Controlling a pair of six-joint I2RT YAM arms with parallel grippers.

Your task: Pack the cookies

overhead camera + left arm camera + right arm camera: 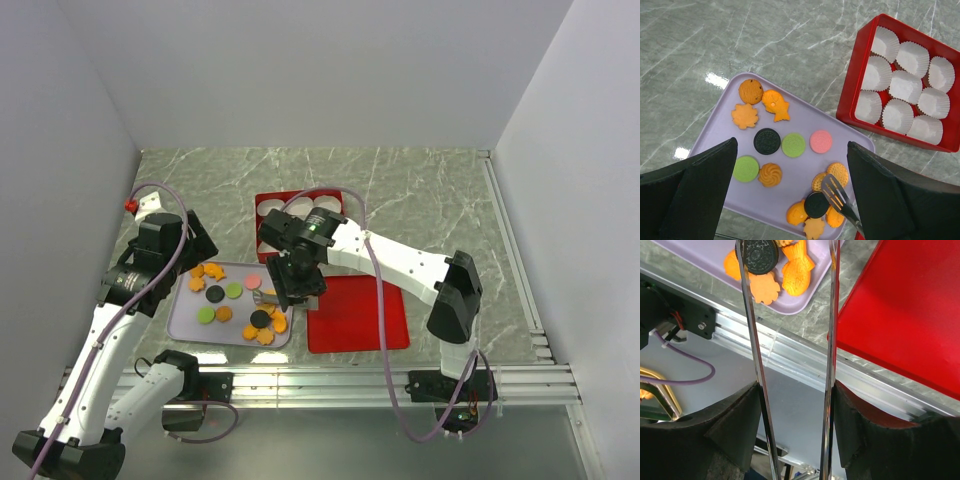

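Note:
Several cookies lie on a lavender tray (805, 122): orange shapes (751, 91), two green discs (746, 168), a pink disc (820, 141) and two black discs (768, 141). My left gripper (791, 145) hangs open above the tray with nothing between its fingers. My right gripper (795, 395) holds metal tongs (751, 315). The slotted tip of the tongs (835, 190) rests over orange cookies beside a black cookie (816, 204) at the tray's near right corner. In the right wrist view that black cookie (760, 255) sits between the two tong arms; whether they pinch it is unclear.
A red box (262, 200) filled with white paper cups (904, 86) stands behind the tray. Its flat red lid (357, 315) lies right of the tray, near the aluminium rail (330, 380) at the table's front edge. White walls enclose the marble table.

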